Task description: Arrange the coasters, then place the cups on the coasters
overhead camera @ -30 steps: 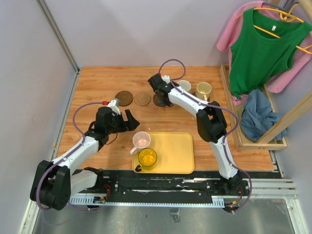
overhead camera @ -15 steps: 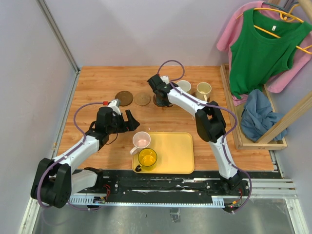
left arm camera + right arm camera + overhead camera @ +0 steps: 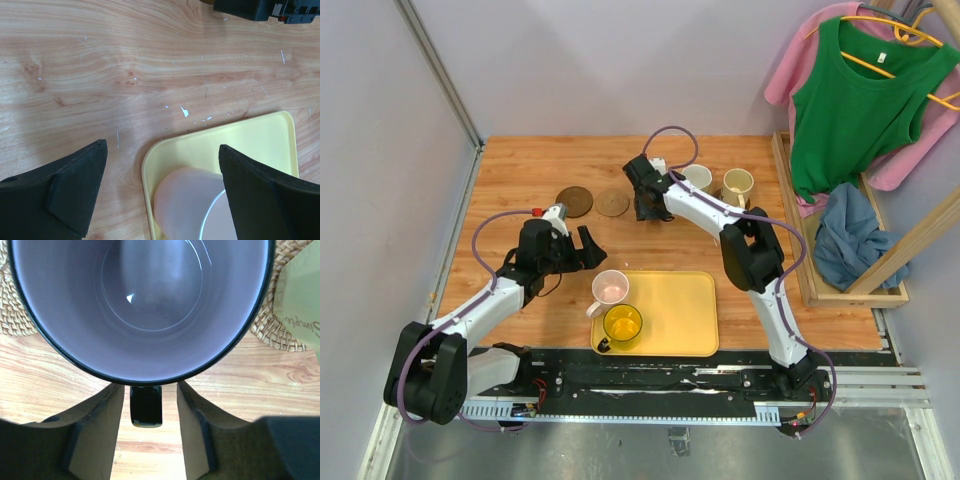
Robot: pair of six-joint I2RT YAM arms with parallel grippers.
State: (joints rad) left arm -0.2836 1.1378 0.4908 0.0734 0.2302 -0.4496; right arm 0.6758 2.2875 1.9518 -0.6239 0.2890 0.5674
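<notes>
The purple-grey mug [image 3: 150,300] sits squarely on a woven coaster [image 3: 270,335] at the far middle. The right gripper [image 3: 150,405] straddles its dark handle [image 3: 146,412] with jaws slightly parted, likely letting go. The left gripper [image 3: 162,147] hangs wide open just beyond the pink mug [image 3: 185,205] at the yellow tray's [image 3: 260,140] far-left corner, probably lining up for it. The neighbouring pale green mug [image 3: 300,300] shows part of a word, "Simpl…".

FAR MIDDLE OF THE TABLE: The purple-grey mug [image 3: 150,305] stands upright on a woven coaster [image 3: 272,332], its dark handle [image 3: 146,407] between the fingers of my right claw [image 3: 150,387] with a gap on either side. To its left lie a bare tan coaster [image 3: 612,203] and a dark brown coaster [image 3: 574,201]. To its right stand the pale green-white mug [image 3: 698,177] and the cream mug [image 3: 738,183]. Nearer, the pink mug [image 3: 610,287] and the translucent yellow mug [image 3: 622,323] sit on the yellow tray [image 3: 680,310].
</notes>
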